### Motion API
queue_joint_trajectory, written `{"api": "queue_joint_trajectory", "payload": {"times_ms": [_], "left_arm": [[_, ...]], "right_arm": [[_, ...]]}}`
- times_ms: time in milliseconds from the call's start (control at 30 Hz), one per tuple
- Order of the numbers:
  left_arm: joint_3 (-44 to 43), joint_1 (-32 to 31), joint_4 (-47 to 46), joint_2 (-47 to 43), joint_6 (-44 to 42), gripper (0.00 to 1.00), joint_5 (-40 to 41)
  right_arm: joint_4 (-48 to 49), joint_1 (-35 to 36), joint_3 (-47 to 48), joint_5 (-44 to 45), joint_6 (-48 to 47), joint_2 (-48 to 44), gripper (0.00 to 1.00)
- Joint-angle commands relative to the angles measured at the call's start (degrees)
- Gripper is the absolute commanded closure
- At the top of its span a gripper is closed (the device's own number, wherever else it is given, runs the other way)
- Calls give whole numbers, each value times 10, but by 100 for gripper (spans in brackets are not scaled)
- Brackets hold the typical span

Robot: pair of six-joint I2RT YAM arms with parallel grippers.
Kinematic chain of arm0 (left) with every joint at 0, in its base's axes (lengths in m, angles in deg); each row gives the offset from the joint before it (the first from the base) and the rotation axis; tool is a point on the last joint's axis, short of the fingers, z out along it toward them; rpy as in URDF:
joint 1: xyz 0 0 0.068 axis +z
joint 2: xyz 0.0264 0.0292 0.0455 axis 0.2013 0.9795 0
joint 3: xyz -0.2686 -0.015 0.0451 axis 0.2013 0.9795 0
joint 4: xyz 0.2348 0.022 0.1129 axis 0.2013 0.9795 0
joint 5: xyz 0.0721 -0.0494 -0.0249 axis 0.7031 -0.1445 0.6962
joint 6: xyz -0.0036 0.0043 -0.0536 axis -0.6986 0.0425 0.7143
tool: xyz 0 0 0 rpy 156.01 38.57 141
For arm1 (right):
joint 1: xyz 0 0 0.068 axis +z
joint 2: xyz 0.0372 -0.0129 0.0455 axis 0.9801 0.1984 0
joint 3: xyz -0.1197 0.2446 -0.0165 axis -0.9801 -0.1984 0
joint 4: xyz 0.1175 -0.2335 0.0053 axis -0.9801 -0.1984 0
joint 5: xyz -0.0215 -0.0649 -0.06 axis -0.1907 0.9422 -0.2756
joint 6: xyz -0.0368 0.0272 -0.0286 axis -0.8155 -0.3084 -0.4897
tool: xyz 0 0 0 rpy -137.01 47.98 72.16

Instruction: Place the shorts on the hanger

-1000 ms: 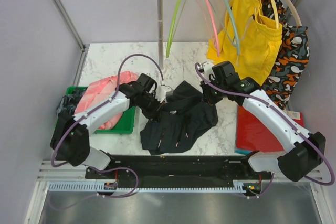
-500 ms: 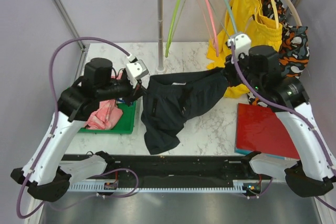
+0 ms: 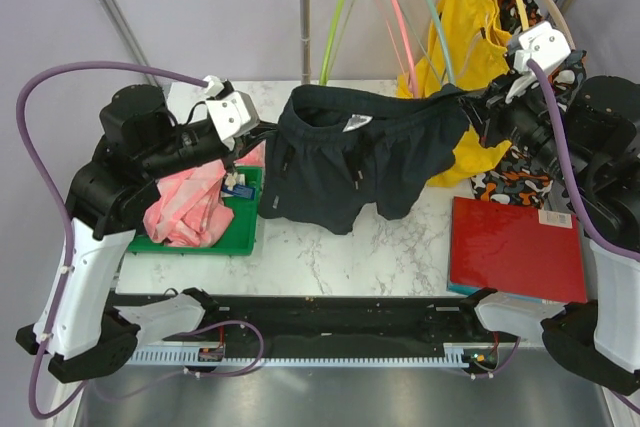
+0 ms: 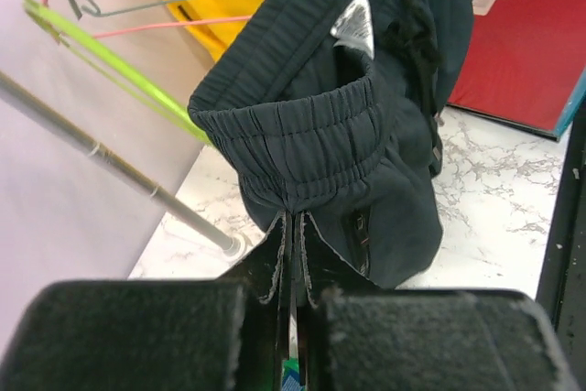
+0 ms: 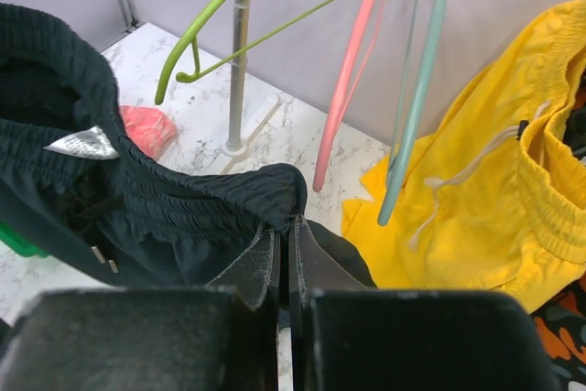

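The black shorts (image 3: 360,152) hang stretched in the air between both grippers, waistband up, with a white label (image 3: 355,123) showing inside. My left gripper (image 3: 262,133) is shut on the waistband's left end (image 4: 291,203). My right gripper (image 3: 476,104) is shut on the waistband's right end (image 5: 286,212). The pale teal hanger (image 3: 437,22) hangs from the rail above and behind the shorts, just beyond their right end; in the right wrist view the hanger (image 5: 414,98) is apart from the waistband.
A lime green hanger (image 3: 335,32) and a pink hanger (image 3: 397,22) hang left of the teal one. Yellow shorts (image 3: 480,57) and a patterned garment (image 3: 545,87) hang to the right. A rack pole (image 3: 306,47) stands behind. Green tray (image 3: 243,232) with pink cloth left; red folder (image 3: 512,247) right.
Both arms have lifted the shorts off the table and pulled them apart and back toward the rail. The waistband now stretches wide just below the hangers.
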Motion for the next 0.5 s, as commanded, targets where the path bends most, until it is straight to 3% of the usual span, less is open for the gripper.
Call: {"api": "queue_joint_trajectory", "payload": {"times_ms": [0, 67, 200, 467], "left_arm": [[-29, 2, -15, 8, -25, 98, -58], [-7, 2, -16, -2, -24, 98, -61], [58, 2, -30, -25, -17, 98, -60], [277, 16, -99, -47, -4, 98, -50]], "right_arm": [[-24, -2, 30, -29, 14, -4, 100], [-39, -2, 19, -30, 20, -12, 100], [-19, -2, -129, -17, 13, -51, 100], [83, -2, -343, 2, -2, -42, 100]]}}
